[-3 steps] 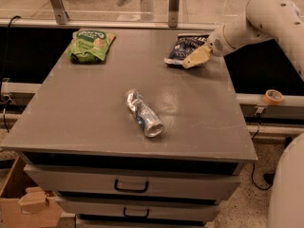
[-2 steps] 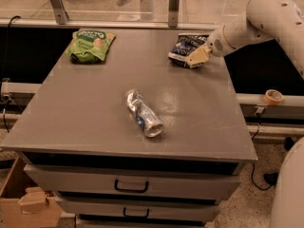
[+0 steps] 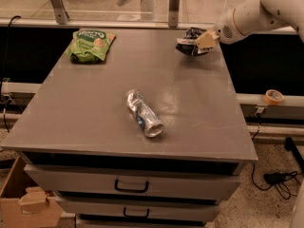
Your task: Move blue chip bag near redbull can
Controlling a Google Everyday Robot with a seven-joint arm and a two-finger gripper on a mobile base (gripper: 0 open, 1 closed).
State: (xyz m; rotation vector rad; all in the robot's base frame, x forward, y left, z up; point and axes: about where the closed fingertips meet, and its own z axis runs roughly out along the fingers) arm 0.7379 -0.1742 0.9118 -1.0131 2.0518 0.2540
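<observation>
Upper right of frame: the robot's gripper [image 3: 204, 41], on a white arm [image 3: 251, 12] entering from the rt edge, sits at the far rt corner of the grey table [image 3: 85, 108] w/ its jaws apparently clamped on the rt edge of the blue chip bag [image 3: 187, 42], though the grip is hard to make out from this angle. The bag extends left from the jaws. The redbull can [image 3: 144, 113] lies on its side at centre frame, well apart from the bag; a green snack bag [image 3: 90, 45] lies upper left.
</observation>
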